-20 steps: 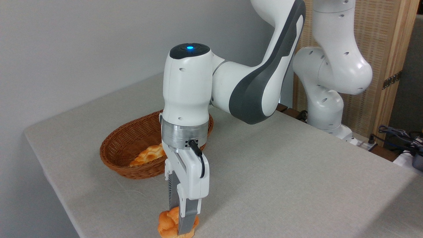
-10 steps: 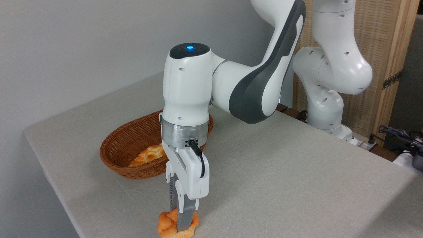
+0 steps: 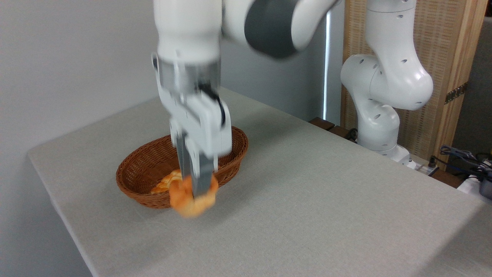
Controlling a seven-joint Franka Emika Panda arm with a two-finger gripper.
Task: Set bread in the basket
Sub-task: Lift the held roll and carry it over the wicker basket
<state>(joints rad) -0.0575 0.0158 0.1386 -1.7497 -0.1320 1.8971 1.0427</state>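
Note:
My gripper (image 3: 194,192) is shut on the bread (image 3: 183,202), a small round golden-orange bun, and holds it in the air in front of the near rim of the basket (image 3: 142,161). Motion blurs both the bun and the fingers (image 3: 202,181). The oval brown wicker basket stands on the table at centre left. The gripper partly hides the basket's near right side.
A long braided golden loaf (image 3: 166,182) lies inside the basket, partly behind the bun. The grey table (image 3: 307,200) ends close on the left and front. The robot's white base (image 3: 380,127) stands at the back right, with cables (image 3: 461,157) at the far right.
The gripper has lifted the bun off the table near the front edge and carried it up and back toward the basket. The arm has risen sharply.

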